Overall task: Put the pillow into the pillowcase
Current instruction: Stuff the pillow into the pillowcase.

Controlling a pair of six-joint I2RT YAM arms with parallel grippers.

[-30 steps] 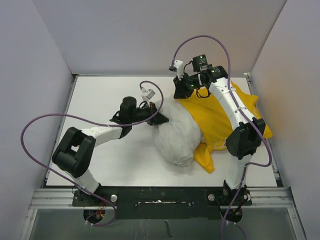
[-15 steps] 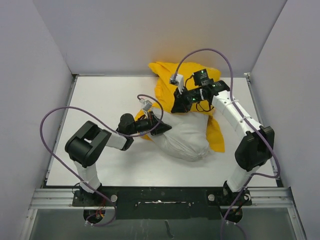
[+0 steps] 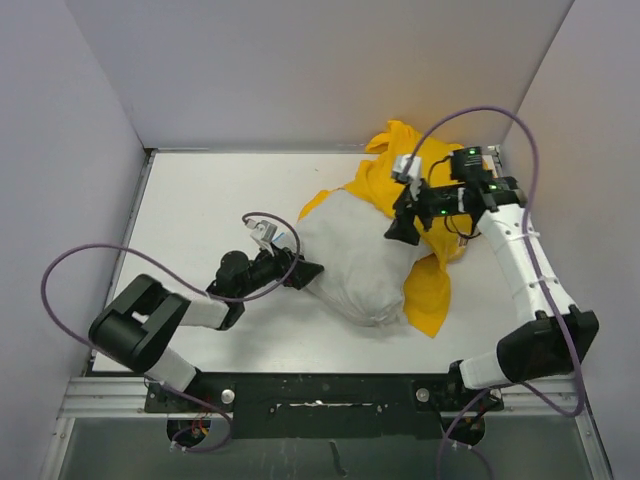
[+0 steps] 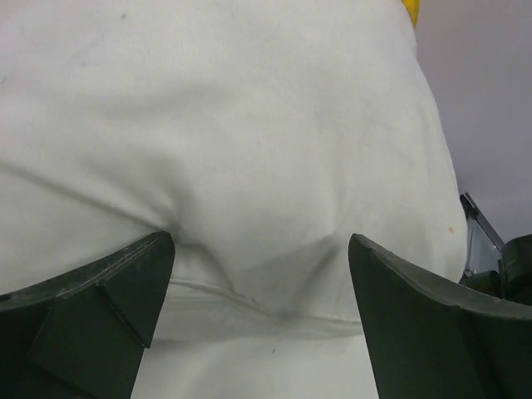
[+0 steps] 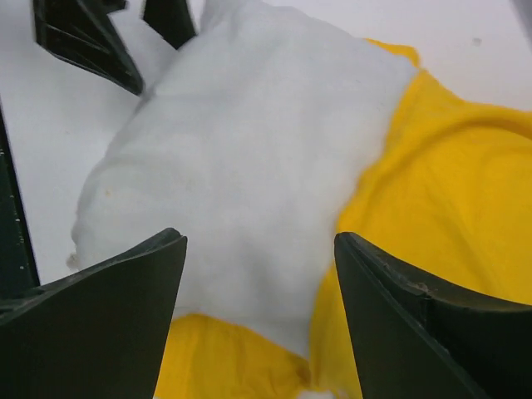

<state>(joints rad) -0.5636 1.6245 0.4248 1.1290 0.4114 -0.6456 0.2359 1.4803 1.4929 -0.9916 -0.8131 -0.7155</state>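
Observation:
The white pillow point(image 3: 358, 262) lies in the middle of the table, its right and far sides bordered by the crumpled yellow pillowcase point(image 3: 398, 165). Whether its end sits inside the case I cannot tell. My left gripper point(image 3: 308, 270) stands open at the pillow's left end, and in the left wrist view the pillow point(image 4: 249, 141) bulges between the spread fingers point(image 4: 108, 303) of that gripper point(image 4: 262, 278). My right gripper point(image 3: 400, 230) hangs open above the pillow's right part. In the right wrist view, that gripper point(image 5: 258, 278) spans the seam between the pillow point(image 5: 241, 158) and the pillowcase point(image 5: 453, 195).
White walls close in the table point(image 3: 210, 200) on the left, back and right. The right arm's purple cable point(image 3: 500, 115) arcs over the back right corner. The left arm's cable point(image 3: 80, 260) loops over the left side.
Both grippers have opened and let go of the cloth. The lifted pillowcase has dropped around the pillow, the right arm swung right, and the left arm drew back toward the near left.

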